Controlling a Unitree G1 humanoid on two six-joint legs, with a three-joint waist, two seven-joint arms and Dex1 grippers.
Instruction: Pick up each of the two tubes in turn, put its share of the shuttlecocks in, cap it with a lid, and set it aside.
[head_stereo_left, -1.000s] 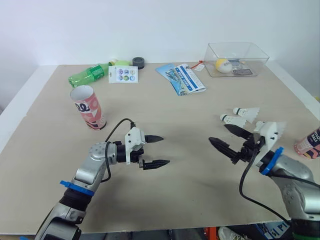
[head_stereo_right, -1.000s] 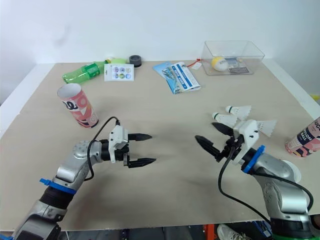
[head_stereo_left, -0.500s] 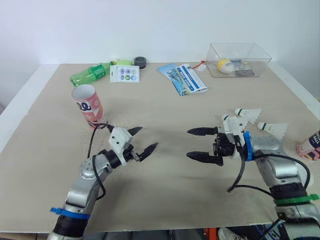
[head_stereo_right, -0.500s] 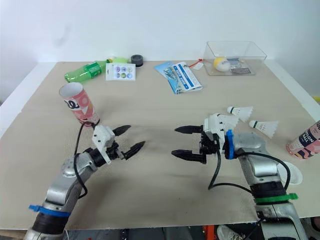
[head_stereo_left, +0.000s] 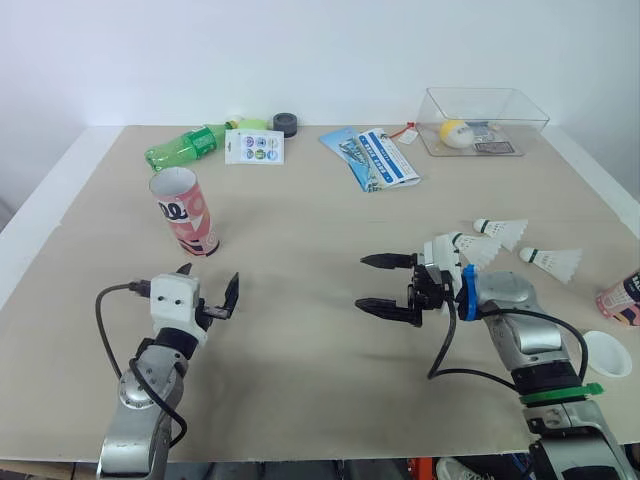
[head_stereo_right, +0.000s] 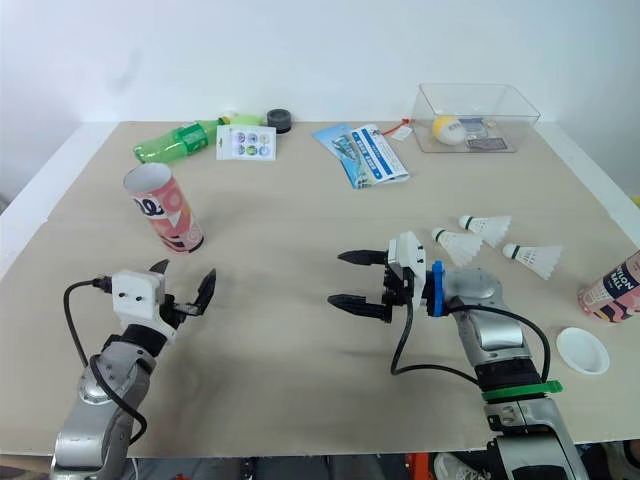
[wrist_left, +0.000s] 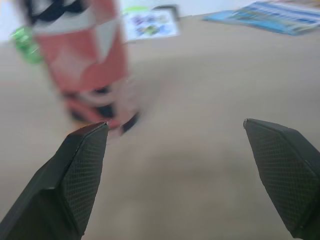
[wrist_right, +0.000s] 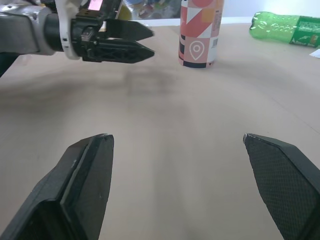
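A pink patterned tube (head_stereo_left: 185, 212) stands upright and uncapped on the left of the table. My left gripper (head_stereo_left: 210, 284) is open and empty just in front of it, and the tube (wrist_left: 85, 60) rises close beyond its fingers. My right gripper (head_stereo_left: 363, 282) is open and empty over the middle of the table, pointing left toward the tube (wrist_right: 200, 32). Three shuttlecocks (head_stereo_left: 500, 232) (head_stereo_left: 552, 260) (head_stereo_left: 462, 245) lie behind my right wrist. A second pink tube (head_stereo_left: 622, 295) sits at the right edge, with a white lid (head_stereo_left: 608, 353) in front of it.
Along the far side lie a green bottle (head_stereo_left: 185, 148), a sticker card (head_stereo_left: 254, 147), a black roll (head_stereo_left: 287, 123) and a blue booklet (head_stereo_left: 375, 158). A clear box (head_stereo_left: 485, 120) with a yellow ball stands at the far right.
My left gripper has drawn back to the left and turned toward the tube. My right gripper has swung from the shuttlecocks to the table's middle. Both stayed open.
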